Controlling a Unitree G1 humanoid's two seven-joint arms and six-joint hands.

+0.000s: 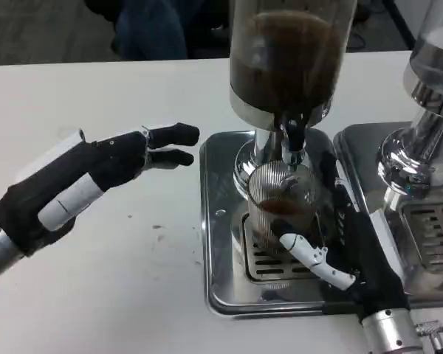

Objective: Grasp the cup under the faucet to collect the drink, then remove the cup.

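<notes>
**Cup standing beneath the faucet of the drink dispenser**

A clear ribbed plastic cup (282, 210) stands on the slotted grille of the polished steel drip tray (225, 221), directly below the black faucet (293, 136). Dark brown drink fills the lower part of the cup. Above the faucet rises the transparent cylindrical tank (292, 51) of the dispenser, holding the same dark liquid; its top is cut off by the frame edge.

The right hand (347, 243) reaches in from the right of the cup. Its fingers (310, 254) are spread around the cup, a white-and-black one lying across the front of the base and the dark ones along the far right side, but the hand does not grip the cup. Any contact behind the cup is hard to make out against the dark reflections.

The left hand (96, 177) hovers over the white desk (96, 295) to the left of the cup, short of the tray edge, fingers extended, slightly apart and holding nothing.

A second steel dispenser (428, 147) stands to the right of the cup, partly cropped.
</notes>
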